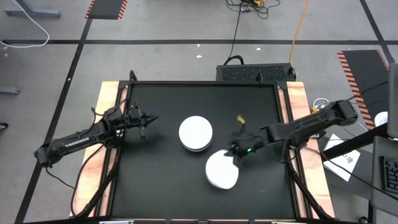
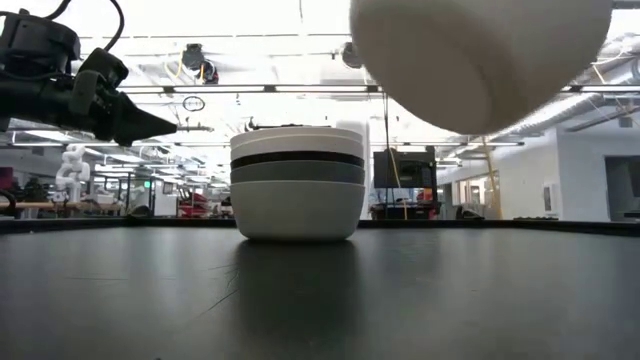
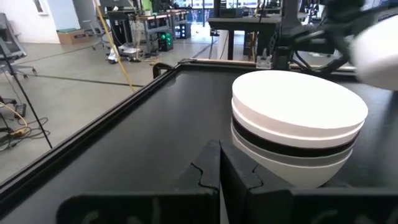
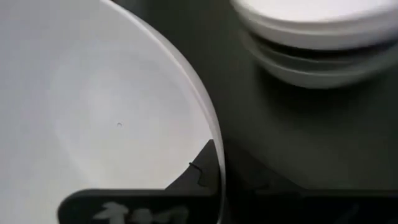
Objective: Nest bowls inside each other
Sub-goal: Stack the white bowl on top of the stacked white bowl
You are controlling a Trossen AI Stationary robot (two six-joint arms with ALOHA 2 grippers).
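— White on black! From up above, a stack of bowls (image 1: 195, 133) sits in the middle of the black table (image 1: 155, 180), with a white one on top.

— And that other white bowl (image 1: 221, 170)?

— The right gripper (image 1: 236, 154) pinches its rim. That bowl is just beside the stack, nearer the front edge. The left gripper (image 1: 151, 119) is off to the left, well apart from the stack, fingers pressed together on nothing.

— What about from down low?

— The stack (image 2: 298, 183) rests on the table: white at the bottom, then grey, then black, then white on top. The held bowl (image 2: 480, 55) is up in the air, tilted, above and to one side. The left gripper (image 2: 160, 125) points at the stack but does not touch it.

— And from the left arm's own camera?

— Its dark fingers (image 3: 205, 177) are shut tight, with the stack (image 3: 298, 124) close ahead.

— And the right arm's?

— The white bowl (image 4: 106, 112) fills most of the view. One finger (image 4: 202, 168) sits inside its rim, squeezing it. The stack (image 4: 317, 37) is just past it.
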